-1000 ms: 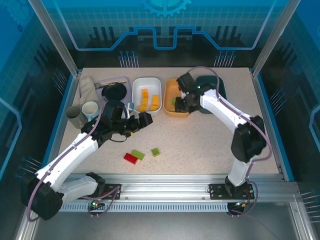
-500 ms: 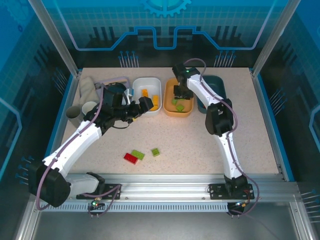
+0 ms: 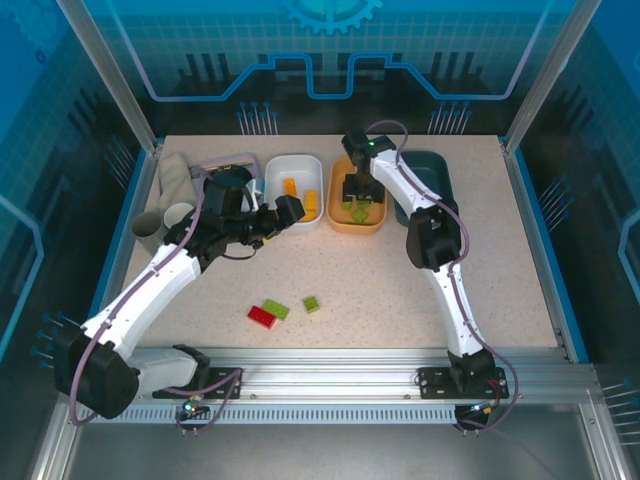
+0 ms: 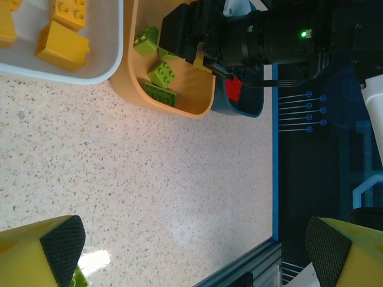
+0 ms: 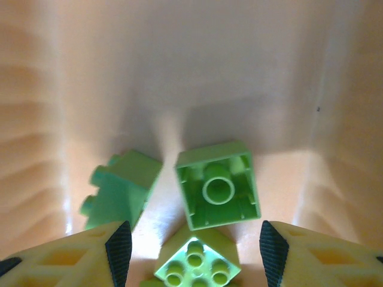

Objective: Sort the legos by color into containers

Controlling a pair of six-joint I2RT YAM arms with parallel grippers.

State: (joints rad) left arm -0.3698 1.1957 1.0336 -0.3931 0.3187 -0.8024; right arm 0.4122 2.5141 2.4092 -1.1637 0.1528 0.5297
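While three legos lie loose on the bench (image 3: 400, 290) nearest the arm bases, the sort cannot be called finished. They are a red brick (image 3: 262, 317), a flat light green brick (image 3: 277, 309) touching it, and a small green brick (image 3: 311, 304) just beside the pair.

Farther in, the left jaws hang above the bench close to the near end of the white tub (image 3: 272, 185). They are spread wide, with nothing between them.

Beyond them the three tubs stand in a row. The white tub holds several yellow-orange bricks (image 3: 290, 186). The orange tub (image 3: 337, 205) holds light green ones, among them an upturned green brick (image 5: 218, 191) lying hollow side up on its floor. The right jaws hover directly over this tub, partly parted; a studded green brick (image 5: 194, 263) shows below, between the pads, with gaps on both sides, so they appear to grip nothing. The dark teal tub (image 3: 440, 180), farthest right, has at least one red piece (image 4: 234, 89) inside.

My judgement is that most of the work is done. What remains is the red brick for the teal tub and two greens for the orange one.
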